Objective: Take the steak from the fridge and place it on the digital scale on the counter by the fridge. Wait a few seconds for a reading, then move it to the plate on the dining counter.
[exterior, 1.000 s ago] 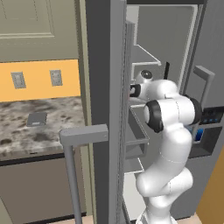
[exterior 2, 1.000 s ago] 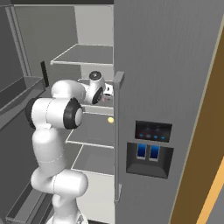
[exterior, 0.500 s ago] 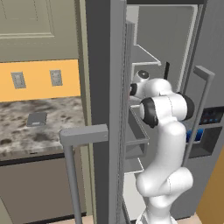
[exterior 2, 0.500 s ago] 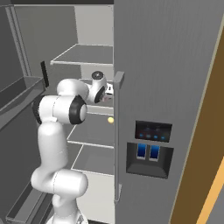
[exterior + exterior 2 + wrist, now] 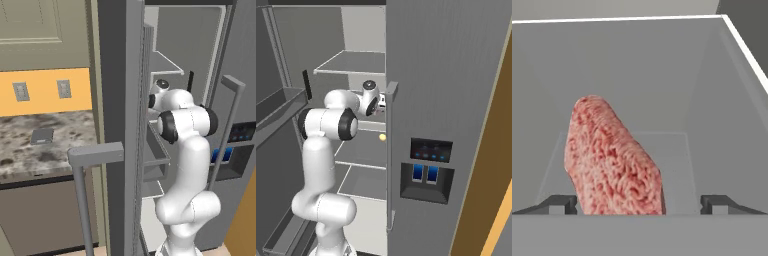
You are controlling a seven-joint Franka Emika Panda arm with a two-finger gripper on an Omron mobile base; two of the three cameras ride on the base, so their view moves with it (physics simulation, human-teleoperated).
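Gripper (image 5: 639, 202) fingertips (image 5: 559, 204) are seen low in the hand view, spread wide apart, with the steak (image 5: 612, 160) standing between them; a gap is left on the right side, while the left tip lies just beside the meat, and contact cannot be told. The steak, a reddish-pink slab, is tilted and rests on a pale grey shelf (image 5: 672, 150) inside the fridge (image 5: 456, 75). Open shelf surface is left to the right of the slab and behind it, bounded by the rear wall and by a side wall whose white upper edge runs diagonally. In the base views, the arm (image 5: 187, 150) is reached in past the edge of the open door (image 5: 120, 100). Farther left, the digital scale (image 5: 41, 135) is seen lying flat on the tabletop (image 5: 30, 155), well apart from the fridge opening.
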